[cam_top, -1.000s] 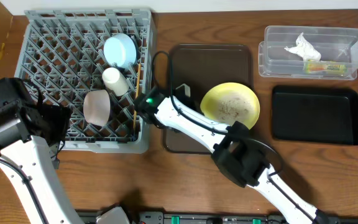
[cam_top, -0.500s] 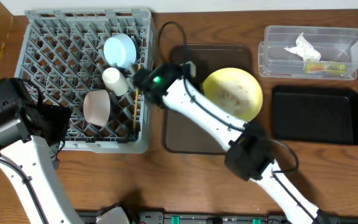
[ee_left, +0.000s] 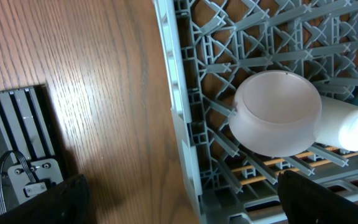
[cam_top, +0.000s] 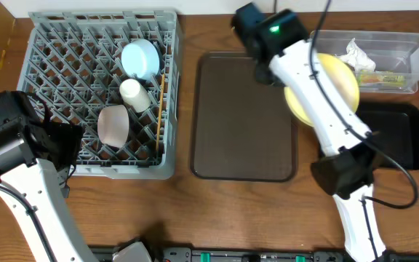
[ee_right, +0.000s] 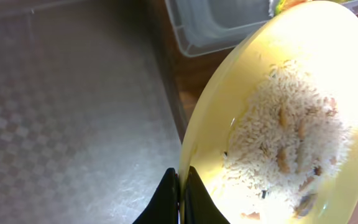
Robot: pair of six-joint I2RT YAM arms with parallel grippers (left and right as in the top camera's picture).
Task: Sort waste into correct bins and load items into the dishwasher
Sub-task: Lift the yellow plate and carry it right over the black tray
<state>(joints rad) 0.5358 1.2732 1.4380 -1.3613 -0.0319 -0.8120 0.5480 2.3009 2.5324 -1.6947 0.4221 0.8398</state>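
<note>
Yellow plate (ee_right: 319,43) is in my right gripper (ee_right: 181,182) right now. The two fingers are squeezed together on its near rim, because a thin edge is about the only thing on a plate I can pinch. It's up off the table and tipped on a slant, hanging over the gap between the brown serving tray (cam_top: 242,116) and the bins on the far right. There's a heap of rice (ee_right: 272,143) stuck in the middle of it, which I reckon is why it's over here and not in the rack. The food has to come off first, and my guess is it goes in the black tray (cam_top: 398,138), which looks bare from above. The clear tub (cam_top: 417,62) just beyond has the crumpled napkin (cam_top: 355,52) and the little yellow-green wrapper (cam_top: 384,76) in it, so that reads as the dry rubbish bin. The tilt probably needs to get steeper before the grains slide, and sticky rice might just cling. The grey dish rack (cam_top: 57,65) holds the blue bowl (cam_top: 140,58), white cup (cam_top: 133,93) and white bowl (cam_top: 113,124) on their sides between the pegs, with the chopsticks (cam_top: 159,109) lying along its right side. My left gripper (ee_left: 182,190) hangs above the rack's near edge with its jaws spread wide and nothing in them, out of the way.
</note>
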